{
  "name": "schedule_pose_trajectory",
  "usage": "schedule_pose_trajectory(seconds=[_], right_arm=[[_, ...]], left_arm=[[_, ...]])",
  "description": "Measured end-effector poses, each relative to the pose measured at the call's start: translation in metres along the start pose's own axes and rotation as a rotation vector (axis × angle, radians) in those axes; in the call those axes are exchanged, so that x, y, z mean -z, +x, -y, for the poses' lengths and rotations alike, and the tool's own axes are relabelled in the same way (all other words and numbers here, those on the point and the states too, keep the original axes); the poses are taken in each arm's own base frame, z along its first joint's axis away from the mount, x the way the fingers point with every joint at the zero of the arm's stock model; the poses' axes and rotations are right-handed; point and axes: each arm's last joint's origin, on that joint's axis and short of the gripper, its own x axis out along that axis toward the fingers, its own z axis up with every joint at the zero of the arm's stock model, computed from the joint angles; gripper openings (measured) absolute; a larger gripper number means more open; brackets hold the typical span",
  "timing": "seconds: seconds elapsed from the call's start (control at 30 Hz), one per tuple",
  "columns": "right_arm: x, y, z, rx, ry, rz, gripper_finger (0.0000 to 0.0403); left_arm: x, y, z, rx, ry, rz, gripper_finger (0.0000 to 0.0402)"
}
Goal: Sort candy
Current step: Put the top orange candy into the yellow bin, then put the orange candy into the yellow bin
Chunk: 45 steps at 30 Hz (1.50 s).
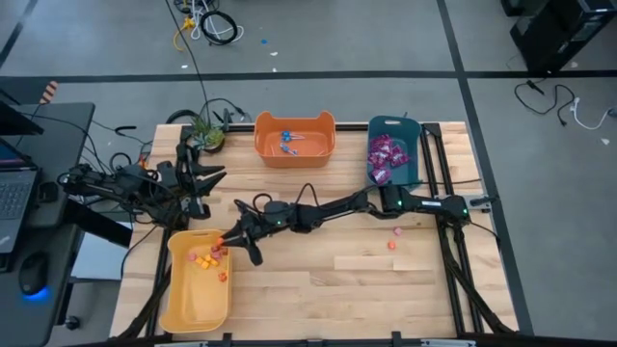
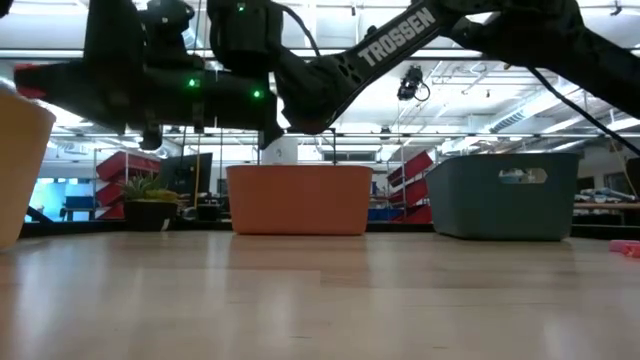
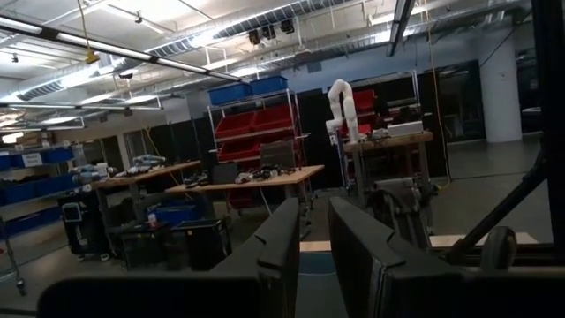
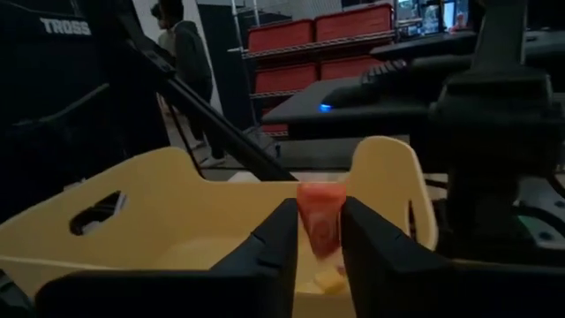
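Wooden planks make up the counter, with three bins on it and a workshop of shelves beyond. At the yellow bin the right tool reaches across from the far side, its fingers pinching an orange-red candy piece above the bin's rim. My worry is the release: the piece hangs near the edge, so if the fingers part while the tool is this close to the wall, it may bounce off the rim onto the counter. The left tool waits near the counter's back left corner, fingers a little apart, holding nothing. Several small orange and red pieces already lie in the yellow bin, blue lollipops in the orange bin, purple packets in the teal bin. Two loose pieces remain on the counter near the right arm
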Motion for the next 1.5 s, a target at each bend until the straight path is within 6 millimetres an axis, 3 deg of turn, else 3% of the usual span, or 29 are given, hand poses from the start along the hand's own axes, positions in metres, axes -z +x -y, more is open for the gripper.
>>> schedule_pose_trajectory(seconds=[0.2, 0.43, 0.7, 0.83, 1.03, 1.17, 1.33, 1.5], right_arm=[[0.001, 0.000, 0.000, 0.001, 0.017, -0.007, 0.0105], [-0.003, -0.001, 0.003, 0.002, -0.013, -0.013, 0.0113], [-0.048, -0.011, 0.000, -0.107, -0.037, -0.102, 0.0110], [-0.073, -0.023, -0.014, -0.153, -0.071, -0.264, 0.0108], [-0.106, -0.054, -0.044, -0.398, -0.038, -0.515, 0.0106], [-0.124, -0.075, -0.061, -0.414, -0.008, -0.642, 0.0104], [-0.127, -0.093, -0.076, -0.311, 0.035, -0.832, 0.0101], [-0.122, -0.099, -0.087, -0.286, 0.080, -0.925, 0.0100]], left_arm=[[0.000, 0.000, 0.000, 0.000, 0.000, 0.000, 0.0067], [0.000, 0.000, 0.000, 0.000, 0.001, -0.001, 0.0067], [0.001, 0.000, 0.000, 0.001, 0.002, -0.005, 0.0067], [0.001, 0.000, 0.000, 0.001, 0.002, -0.007, 0.0067], [0.001, 0.000, 0.000, 0.002, -0.001, -0.007, 0.0067], [0.001, 0.000, 0.000, 0.002, -0.002, -0.007, 0.0067], [0.001, 0.000, 0.000, 0.002, -0.036, -0.008, 0.0067], [0.001, 0.000, 0.000, 0.004, -0.044, -0.013, 0.0067]])
